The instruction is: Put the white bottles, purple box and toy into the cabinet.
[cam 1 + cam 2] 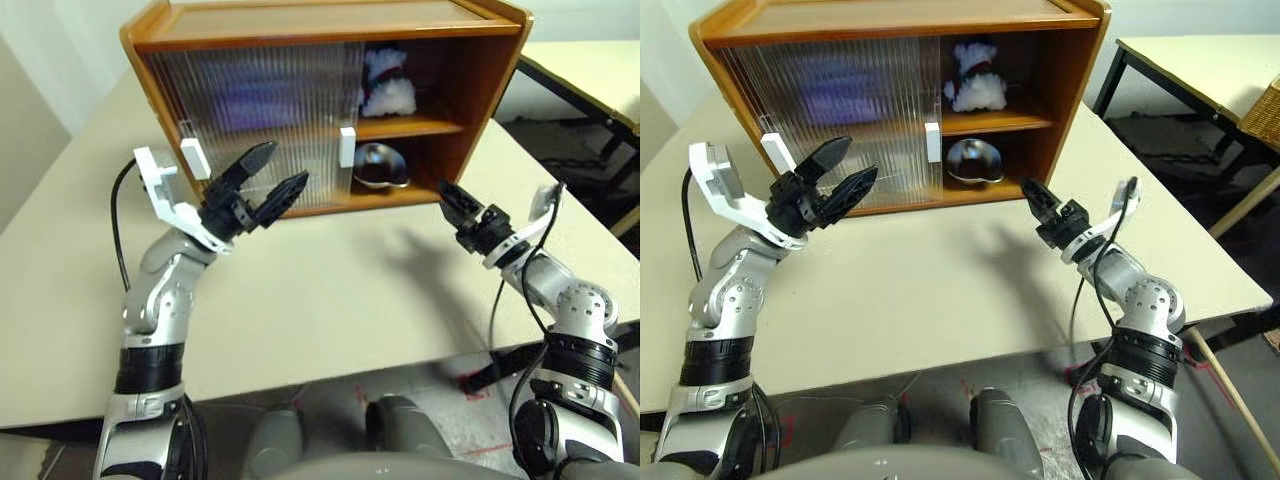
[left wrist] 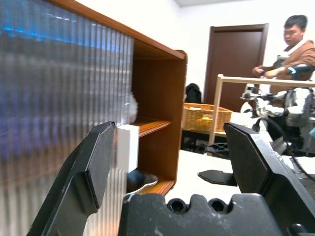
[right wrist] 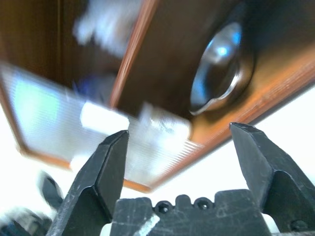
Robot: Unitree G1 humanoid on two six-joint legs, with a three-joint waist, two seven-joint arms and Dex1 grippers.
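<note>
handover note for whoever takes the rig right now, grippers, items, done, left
Left gripper: open, empty, by the sliding door's white handle.
Right gripper: open, empty, over the table in front of the cabinet.
Toy: on the upper shelf.
Metal bowl: on the bottom shelf.
A purple blur behind the ribbed door may be the box; bottles not identifiable.
Left: confirm the bottles are in.

The two head views look forward and down over the desk [image 1: 330,290] at the cabinet [image 1: 330,20]. The left wrist view sits close beside its ribbed door [image 2: 54,98], facing along it. The right wrist view faces the open side from near.
</note>
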